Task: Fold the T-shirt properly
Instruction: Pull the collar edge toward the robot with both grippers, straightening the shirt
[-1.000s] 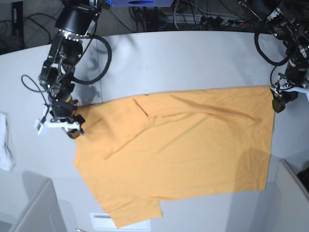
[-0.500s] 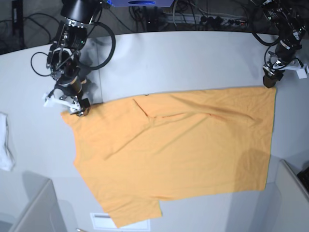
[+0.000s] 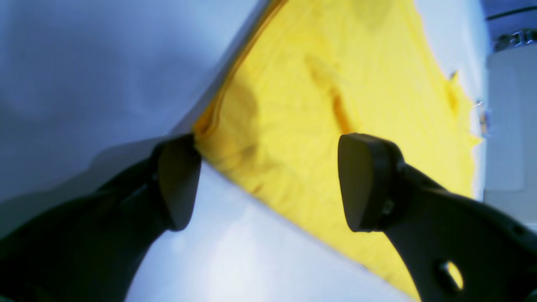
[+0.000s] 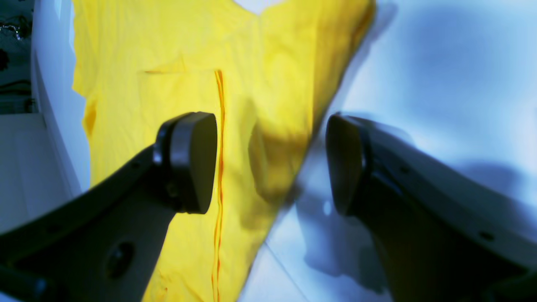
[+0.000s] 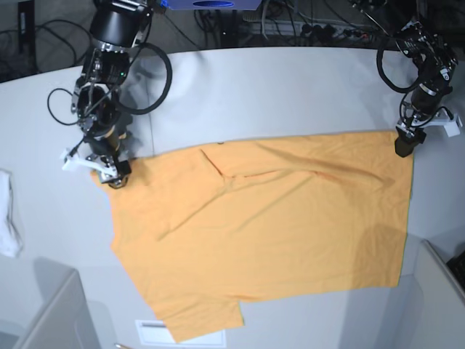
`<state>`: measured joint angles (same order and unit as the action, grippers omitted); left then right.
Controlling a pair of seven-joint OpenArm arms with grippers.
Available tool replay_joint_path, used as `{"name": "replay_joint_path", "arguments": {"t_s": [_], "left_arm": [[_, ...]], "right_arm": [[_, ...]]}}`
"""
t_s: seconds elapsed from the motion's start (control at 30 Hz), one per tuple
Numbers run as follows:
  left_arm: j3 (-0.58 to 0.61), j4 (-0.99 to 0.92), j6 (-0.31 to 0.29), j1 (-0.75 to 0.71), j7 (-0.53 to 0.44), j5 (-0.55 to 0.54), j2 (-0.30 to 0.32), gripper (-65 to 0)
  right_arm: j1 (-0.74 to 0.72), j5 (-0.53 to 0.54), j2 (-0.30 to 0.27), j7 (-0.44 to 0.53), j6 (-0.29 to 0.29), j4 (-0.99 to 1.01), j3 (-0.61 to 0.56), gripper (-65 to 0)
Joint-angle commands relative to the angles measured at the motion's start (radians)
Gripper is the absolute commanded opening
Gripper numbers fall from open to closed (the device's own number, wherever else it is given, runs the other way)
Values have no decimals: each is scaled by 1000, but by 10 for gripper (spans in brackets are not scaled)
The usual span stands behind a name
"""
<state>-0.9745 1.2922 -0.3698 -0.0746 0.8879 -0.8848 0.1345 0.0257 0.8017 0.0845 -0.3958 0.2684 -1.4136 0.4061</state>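
Left wrist view, left end effector (image 3: 268, 180): its two black pads are spread wide apart with nothing between them.
Left wrist view, T-shirt (image 3: 348, 84): a corner of the yellow cloth lies flat on the pale counter (image 3: 84, 63). One pad sits right at the tip of that corner. The other pad hangs over the cloth.

Right wrist view, right end effector (image 4: 272, 163): the pads are spread wide here too and hold nothing.
Right wrist view, T-shirt (image 4: 168, 96): the edge of the shirt runs down between the two pads. A stitched seam shows near one pad. The white counter (image 4: 440, 63) is on the other side.

Base view, T-shirt (image 5: 276, 233): it lies spread out flat on the grey counter (image 5: 276, 87), filling most of the middle. One sleeve points to the front edge.
Base view, right end effector (image 5: 109, 169): it is at the far corner of the shirt on this picture's left side, low by the cloth.
Base view, left end effector (image 5: 404, 143): it is at the far corner on this picture's right side, just at the edge.
Base view, white cloth (image 5: 9, 214): it lies well apart at the side.

Step in hand: I think both arms are lining up to take hold of the two far corners. No fold looks made yet.
Next move: each end effector probably has to go down so one pad slips under the edge, then squeeze on the cloth. Both should lift together, or the shirt may bunch up.
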Motion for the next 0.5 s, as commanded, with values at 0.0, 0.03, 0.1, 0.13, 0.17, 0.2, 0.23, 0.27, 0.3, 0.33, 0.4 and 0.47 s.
{"name": "replay_joint_path", "arguments": {"t_s": [0.0, 0.03, 0.1, 0.13, 0.17, 0.2, 0.23, 0.27, 0.3, 0.33, 0.4, 0.47], "left_arm": [[1, -6, 5, 8, 10, 11, 11, -165], [1, -18, 5, 17, 10, 11, 11, -165], [1, -33, 5, 25, 10, 11, 11, -166], [1, -36, 5, 25, 10, 11, 11, -168], [1, -35, 5, 25, 10, 11, 11, -176], [1, -35, 5, 25, 10, 13, 12, -207], [-1, -35, 5, 25, 10, 20, 12, -244], [-2, -35, 5, 25, 10, 40, 12, -303], [-4, -32, 5, 25, 10, 66, 12, -370], [-4, -29, 5, 25, 10, 88, 12, -433], [-4, -27, 5, 25, 10, 123, 12, -589], [1, -26, 5, 25, 10, 135, 12, -650]], "right_arm": [[-5, -14, -2, -22, 27, 18, 4, -263], [-10, -14, -10, -22, 27, 32, 4, -263], [-16, -14, -12, -9, 27, 47, 4, -263], [-16, -14, -12, 10, 27, 50, 1, -263], [-14, -14, -12, 27, 27, 50, 0, -266], [-13, -15, -12, 36, 27, 50, -2, -287], [-13, -15, -12, 38, 27, 52, -2, -317], [-13, -15, -12, 38, 27, 53, -2, -366], [-13, -15, -12, 38, 27, 61, -2, -426], [-14, -15, -12, 38, 27, 67, -2, -488], [-19, -15, -13, 39, 27, 83, -2, -639], [-20, -12, -27, 41, 27, 95, 0, -650]]}}
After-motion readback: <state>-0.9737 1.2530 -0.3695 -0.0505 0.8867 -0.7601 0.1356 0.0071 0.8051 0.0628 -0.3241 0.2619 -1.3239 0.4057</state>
